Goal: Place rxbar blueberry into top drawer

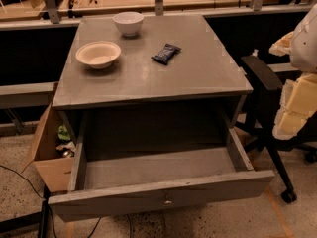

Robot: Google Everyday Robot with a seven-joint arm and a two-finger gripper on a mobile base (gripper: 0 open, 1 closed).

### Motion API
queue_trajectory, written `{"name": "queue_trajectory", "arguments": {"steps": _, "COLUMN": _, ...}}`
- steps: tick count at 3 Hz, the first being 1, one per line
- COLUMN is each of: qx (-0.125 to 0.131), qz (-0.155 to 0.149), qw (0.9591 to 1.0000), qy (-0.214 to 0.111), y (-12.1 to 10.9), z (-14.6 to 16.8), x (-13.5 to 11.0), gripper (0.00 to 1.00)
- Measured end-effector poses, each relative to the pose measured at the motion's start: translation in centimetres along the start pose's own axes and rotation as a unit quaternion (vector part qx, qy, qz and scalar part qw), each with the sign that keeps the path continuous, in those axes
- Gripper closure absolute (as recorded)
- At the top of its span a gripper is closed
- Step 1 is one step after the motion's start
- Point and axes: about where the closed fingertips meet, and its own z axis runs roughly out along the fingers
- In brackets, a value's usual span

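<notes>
Grey bench point(198, 78) is shown in the camera view. Two bowls are counted on it: a white bowl point(128, 23) at the back edge and a cream bowl point(98, 54) near the left edge. One bar point(166, 53) is laid right of the cream bowl, apart from both. One drawer point(148, 197) is pulled out below, its floor open; a chair point(260, 71) stands beside its right corner. The tool is partly in view at the right edge; it is open.

Grey cabinet top point(198, 73) w/ tan bowl point(98, 54), white bowl point(128, 23), rxbar blueberry point(166, 53); gripper partly in view.
</notes>
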Motion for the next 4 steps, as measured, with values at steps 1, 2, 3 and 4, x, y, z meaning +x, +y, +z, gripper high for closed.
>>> {"name": "queue_trajectory", "arguments": {"steps": 1, "qx": 0.000, "qz": 0.000, "qw": 1.0000, "qy": 0.000, "y": 0.0, "z": 0.0, "x": 0.0, "gripper": 0.00}}
{"name": "queue_trajectory", "arguments": {"steps": 2, "qx": 0.017, "qz": -0.029, "qw": 0.9994, "qy": 0.010, "y": -1.4, "z": -0.1, "x": -0.7, "gripper": 0.00}}
{"name": "queue_trajectory", "arguments": {"steps": 3, "qx": 0.033, "qz": -0.093, "qw": 0.9948, "qy": 0.027, "y": -4.6, "z": 0.4, "x": -2.2, "gripper": 0.00}}
{"name": "queue_trajectory", "arguments": {"steps": 4, "qx": 0.008, "qz": -0.205, "qw": 0.9782, "qy": 0.032, "y": -10.1, "z": 3.3, "x": -4.2, "gripper": 0.00}}
